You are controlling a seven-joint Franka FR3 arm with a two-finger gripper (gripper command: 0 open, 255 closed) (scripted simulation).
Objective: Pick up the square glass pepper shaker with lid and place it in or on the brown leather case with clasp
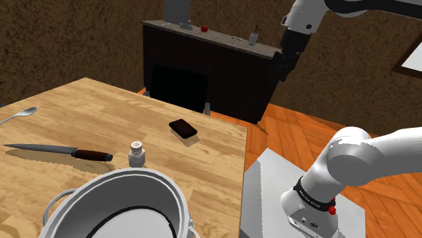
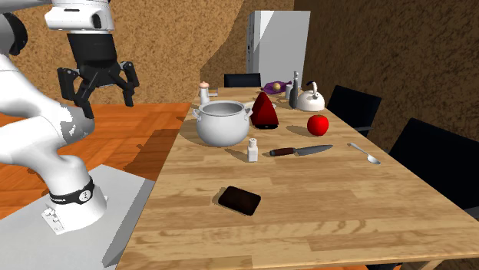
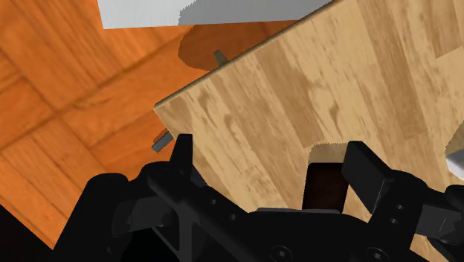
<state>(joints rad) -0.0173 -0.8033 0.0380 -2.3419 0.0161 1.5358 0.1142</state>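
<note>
The pepper shaker (image 1: 137, 153) (image 2: 252, 149) is a small clear square jar with a pale perforated lid, upright on the wooden table (image 1: 101, 115) beside the big pot. The dark brown case (image 1: 184, 129) (image 2: 239, 200) lies flat nearer the table's corner, and in the wrist view the case (image 3: 326, 184) peeks out close to one finger. My black gripper (image 1: 283, 66) (image 2: 98, 83) (image 3: 271, 160) hangs open and empty, high in the air off the table's edge, above the floor and well away from both objects.
A large grey pot (image 1: 118, 206) (image 2: 222, 123) stands next to the shaker. A knife (image 1: 64, 151), a spoon (image 1: 20, 114), a red apple (image 2: 318, 124), a kettle (image 2: 311, 98) and a dark red cone (image 2: 265, 110) also lie on the table. The white stand (image 3: 149, 11) borders the table.
</note>
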